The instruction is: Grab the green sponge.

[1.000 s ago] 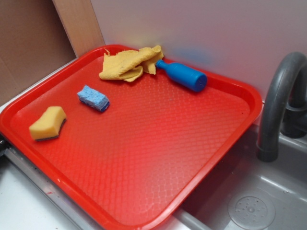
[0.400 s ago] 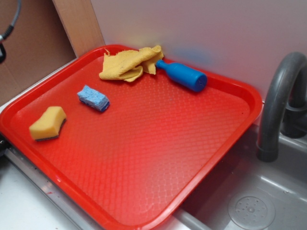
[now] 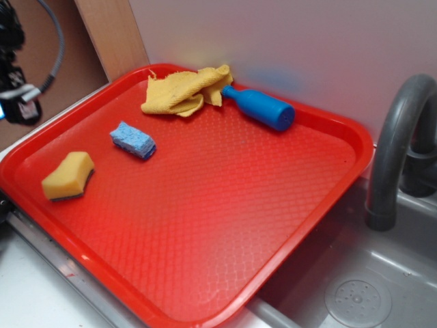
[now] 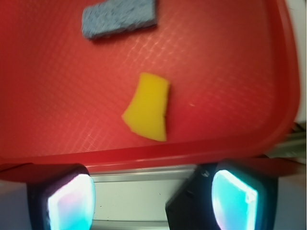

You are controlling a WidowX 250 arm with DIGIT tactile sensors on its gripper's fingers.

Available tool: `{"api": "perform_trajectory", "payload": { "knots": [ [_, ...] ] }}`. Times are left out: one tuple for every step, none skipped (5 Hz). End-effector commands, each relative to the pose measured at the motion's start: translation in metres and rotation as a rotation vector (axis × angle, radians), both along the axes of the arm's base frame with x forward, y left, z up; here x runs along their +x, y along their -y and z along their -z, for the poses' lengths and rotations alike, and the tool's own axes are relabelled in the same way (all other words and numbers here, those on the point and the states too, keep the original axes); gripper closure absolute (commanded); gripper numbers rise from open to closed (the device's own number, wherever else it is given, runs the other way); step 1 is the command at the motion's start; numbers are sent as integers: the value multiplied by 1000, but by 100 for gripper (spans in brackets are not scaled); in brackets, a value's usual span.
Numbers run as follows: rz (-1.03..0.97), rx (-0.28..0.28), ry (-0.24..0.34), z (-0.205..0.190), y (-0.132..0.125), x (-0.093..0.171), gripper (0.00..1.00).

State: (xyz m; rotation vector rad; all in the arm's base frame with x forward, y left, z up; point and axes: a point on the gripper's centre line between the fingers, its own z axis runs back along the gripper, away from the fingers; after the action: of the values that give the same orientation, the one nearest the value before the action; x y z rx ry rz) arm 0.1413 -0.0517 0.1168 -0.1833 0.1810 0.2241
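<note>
The green sponge (image 3: 67, 176) is a yellow-orange foam block with wavy sides and a dark base, lying near the left edge of the red tray (image 3: 225, 225). From the wrist camera the green sponge (image 4: 147, 106) lies on the tray ahead of the fingers. My gripper (image 4: 153, 203) is open, with nothing between its pads, and hangs over the grey counter just outside the tray's rim. In the exterior view only part of the gripper (image 3: 17, 102) shows at the far left, above and left of the sponge.
A small blue sponge (image 3: 132, 140) lies close behind the green one, also seen as the blue sponge (image 4: 119, 19). A yellow cloth (image 3: 184, 92) and a blue bottle (image 3: 259, 107) lie at the tray's back. A grey tap (image 3: 399, 150) and sink (image 3: 355, 287) stand right.
The arm has come into the exterior view from the upper left and moved down toward the tray's left edge. Nothing on the tray has moved.
</note>
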Motion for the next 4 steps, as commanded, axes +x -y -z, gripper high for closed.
{"api": "perform_trajectory", "payload": {
  "knots": [
    [-10,-27,-50,38,13,19,0],
    [-9,-45,-86,59,14,24,0],
    [16,-29,-118,77,15,24,0],
    [46,25,-154,91,20,17,100]
  ]
}}
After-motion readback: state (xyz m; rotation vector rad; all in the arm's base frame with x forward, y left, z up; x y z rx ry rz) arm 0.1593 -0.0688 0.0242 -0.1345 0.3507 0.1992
